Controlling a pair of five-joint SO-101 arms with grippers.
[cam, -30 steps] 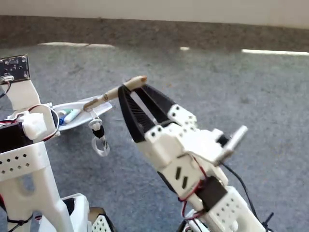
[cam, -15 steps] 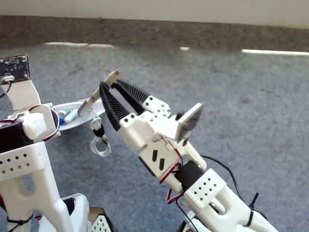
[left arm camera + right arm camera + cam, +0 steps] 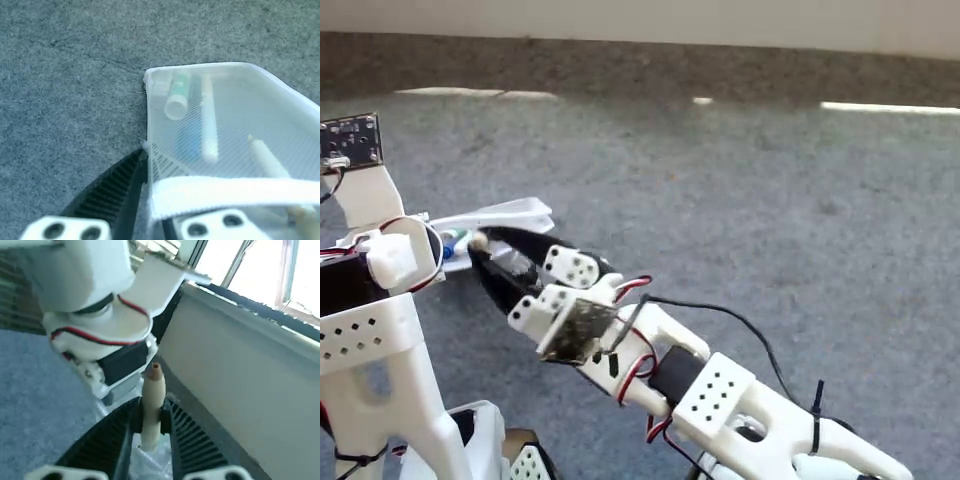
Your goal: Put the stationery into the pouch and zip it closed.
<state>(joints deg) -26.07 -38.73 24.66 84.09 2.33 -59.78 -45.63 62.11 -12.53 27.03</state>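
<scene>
A white mesh pouch (image 3: 510, 213) lies on the grey carpet, and the left arm (image 3: 380, 290) stands over its near end. My left gripper (image 3: 150, 200) is shut on the pouch (image 3: 235, 115) at its white zipper tape. Through the mesh I see a green-capped tube (image 3: 177, 97), a white pen (image 3: 209, 125) and a beige pen (image 3: 270, 162). My right gripper (image 3: 485, 255) is shut on another beige pen (image 3: 477, 240), low at the pouch's open side and close to the left arm. That pen (image 3: 152, 385) sticks out past the right gripper (image 3: 151, 412) fingertips.
Grey carpet (image 3: 770, 200) stretches open to the right and back. A low wall (image 3: 640, 20) borders the far edge. The left arm's white body (image 3: 95, 315) looms right in front of the right gripper.
The right gripper has swung down and to the left with the beige pen, rolling its wrist, from above the pouch to low at the pouch's opening. The left arm has stayed put.
</scene>
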